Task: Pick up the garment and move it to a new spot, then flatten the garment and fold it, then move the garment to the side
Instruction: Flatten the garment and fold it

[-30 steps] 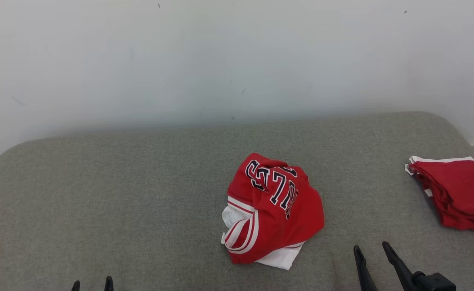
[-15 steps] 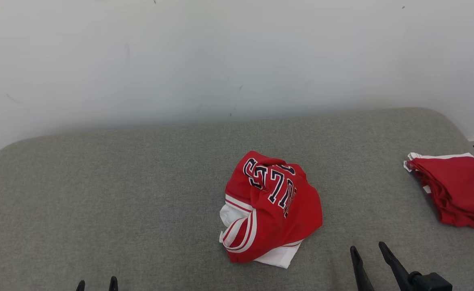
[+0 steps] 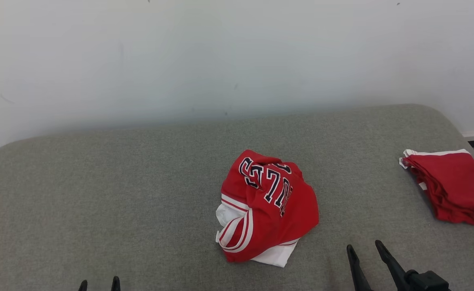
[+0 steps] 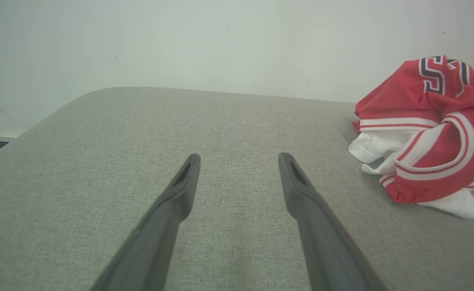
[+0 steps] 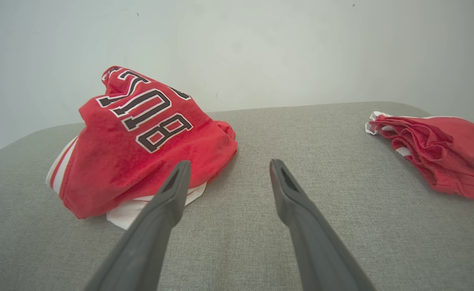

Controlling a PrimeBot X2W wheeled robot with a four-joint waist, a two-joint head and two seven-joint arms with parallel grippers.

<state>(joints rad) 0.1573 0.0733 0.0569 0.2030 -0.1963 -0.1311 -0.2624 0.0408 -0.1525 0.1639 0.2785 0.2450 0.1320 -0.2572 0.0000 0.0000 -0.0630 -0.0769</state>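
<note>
Looking down, you see the crumpled red-and-white jersey garment with dark block lettering (image 3: pixel 267 206) heaped on the grey woven padded surface (image 3: pixel 119 182). That surface has rounded far corners and meets a plain pale wall (image 3: pixel 220 60), flecked with a few small dark marks, behind the garment. Well apart to the garment's right, at the surface's edge, lies a folded stack of red cloth with white trim (image 3: pixel 455 190). Your right gripper (image 3: pixel 363 245) hovers near the garment, to its right and closer to you, jaws spread wide with nothing between them. Your left gripper (image 3: pixel 99 285) sits well to the garment's left, fingers likewise parted and empty, over bare fabric.
</note>
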